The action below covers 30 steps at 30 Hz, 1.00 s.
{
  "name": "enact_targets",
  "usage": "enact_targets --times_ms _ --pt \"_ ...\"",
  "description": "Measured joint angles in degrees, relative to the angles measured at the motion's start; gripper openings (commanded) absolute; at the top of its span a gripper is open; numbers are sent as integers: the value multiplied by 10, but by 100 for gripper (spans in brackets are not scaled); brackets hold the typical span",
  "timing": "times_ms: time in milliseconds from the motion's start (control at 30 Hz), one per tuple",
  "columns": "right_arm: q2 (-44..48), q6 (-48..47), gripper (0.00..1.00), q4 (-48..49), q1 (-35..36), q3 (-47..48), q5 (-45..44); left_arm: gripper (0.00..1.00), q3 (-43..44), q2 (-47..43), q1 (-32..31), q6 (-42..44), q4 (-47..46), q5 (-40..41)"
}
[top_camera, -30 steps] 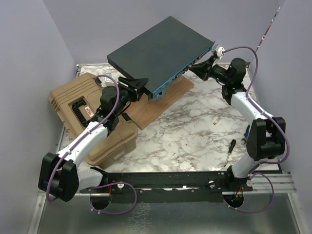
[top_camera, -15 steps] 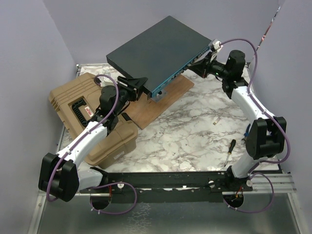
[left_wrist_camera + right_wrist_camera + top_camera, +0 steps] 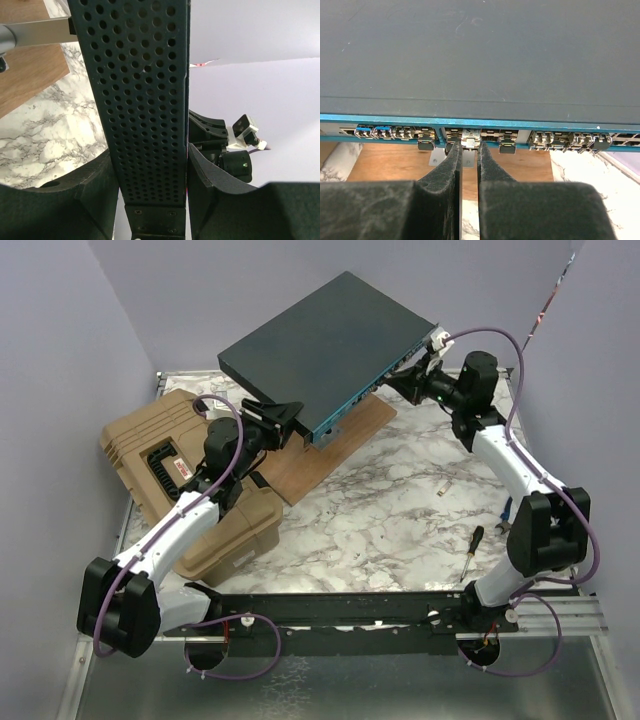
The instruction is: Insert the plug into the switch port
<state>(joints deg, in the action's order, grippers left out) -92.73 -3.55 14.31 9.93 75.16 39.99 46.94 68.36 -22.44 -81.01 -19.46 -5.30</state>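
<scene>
Plug (image 3: 470, 140) is at a mid-row port of the switch (image 3: 480, 60), looks partly in; I judge the final push is left. My right gripper (image 3: 469, 149) pinches it narrowly, left gripper (image 3: 152, 185) clamps the switch's perforated side above the wooden board (image 3: 305, 468).

The plug (image 3: 469, 140) is mostly hidden between the fingers (image 3: 445, 172) (lower centre), its seating unclear. The switch (image 3: 480, 50) overruns the top edge.

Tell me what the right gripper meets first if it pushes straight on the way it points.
The switch: the right gripper points at its teal front, and the plug between its fingers would likely meet the port row first; depth is unclear.
</scene>
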Motion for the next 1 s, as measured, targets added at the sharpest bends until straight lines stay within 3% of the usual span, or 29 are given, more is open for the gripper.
enact_targets --times_ms 400,1000 --pt "27 -21 0 100 7 -81 -35 0 0 -9 0 24 14 0" --pt "38 -2 1 76 -33 -86 25 0 2 -9 -1 30 17 0"
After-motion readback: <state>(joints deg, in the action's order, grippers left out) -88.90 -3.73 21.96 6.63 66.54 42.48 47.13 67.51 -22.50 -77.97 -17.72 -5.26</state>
